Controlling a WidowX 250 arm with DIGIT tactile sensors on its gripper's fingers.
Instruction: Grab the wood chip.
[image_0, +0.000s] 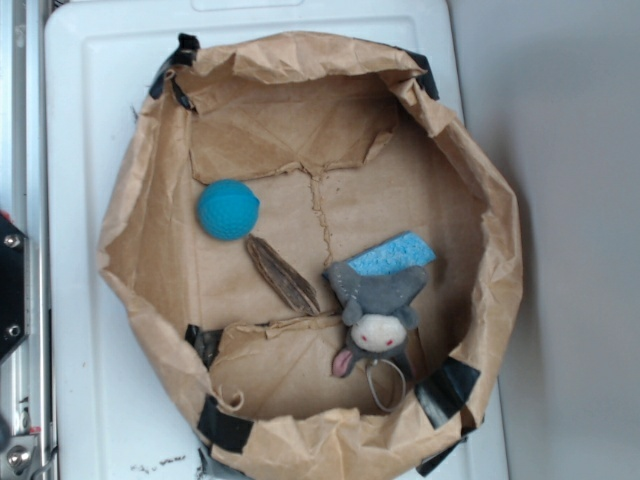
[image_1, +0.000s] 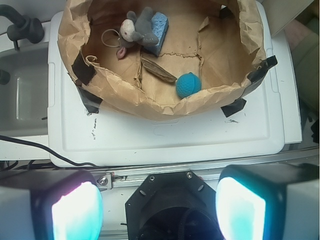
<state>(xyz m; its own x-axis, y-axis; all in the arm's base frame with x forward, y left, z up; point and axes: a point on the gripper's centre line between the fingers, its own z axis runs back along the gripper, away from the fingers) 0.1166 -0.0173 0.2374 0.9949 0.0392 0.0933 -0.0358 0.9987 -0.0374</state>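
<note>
From the exterior view, a crumpled brown paper basin (image_0: 150, 240) sat on a white lid (image_0: 80, 300), its raised rim pinned with black tape (image_0: 225, 425) at several spots. The paper walls closed in the floor on all sides, leaving bare paper in the upper half. The wood chip (image_0: 282, 274) lay flat near the middle of the floor, its long axis running diagonally from upper left to lower right, its upper tip just below the teal ball (image_0: 228, 209). To the chip's right lay a grey stuffed mouse (image_0: 377, 310) partly on a blue sponge (image_0: 392, 255). No gripper showed here.

From the wrist view, the basin (image_1: 125, 97) lay ahead and the chip (image_1: 158, 71) slanted between the ball (image_1: 188, 84) and the mouse (image_1: 136, 27), apart from the paper wall. The gripper (image_1: 159, 205) hung well back over the white surface's (image_1: 165, 140) near edge, its two fingers (image_1: 75, 212) spread wide, holding nothing.
</note>
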